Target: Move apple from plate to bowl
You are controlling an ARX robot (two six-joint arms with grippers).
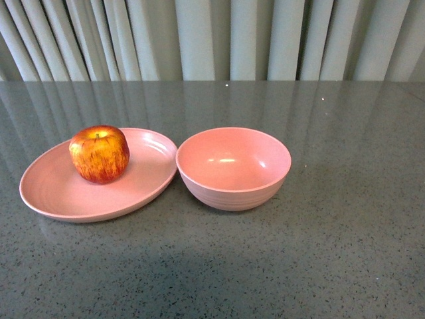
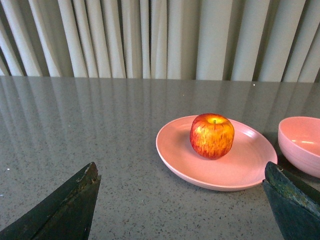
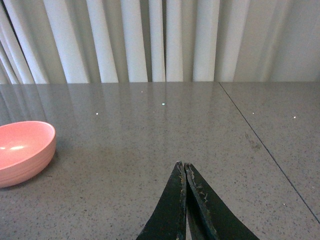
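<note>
Resting glossy apple [image 1: 99, 154], ridged plate [image 1: 56, 193]

1. Table [image 1: 332, 266]: grey speckled top, glossy; I see it under and ahead of the fingers of my left gripper [image 2: 181, 165] and right gripper [image 3: 183, 164]
2. Curtain [image 1: 199, 40]: pale, pleated, well beyond both sets of fingers, along the table's far edge
3. Seam [image 3: 262, 142]: thin dark line in the tabletop, passing beside my right fingers toward the curtain

Front cam: close, angled down over table [image 1: 345, 259], facing curtain [image 1: 212, 40]; plate [image 1: 60, 193] centre-left, bowl [image 1: 232, 196] centre. Left wrist cam: low, same heading, shares plate, apple [image 2: 212, 135], bowl edge with front. Right wrist cam: low, shares only bowl.
</note>
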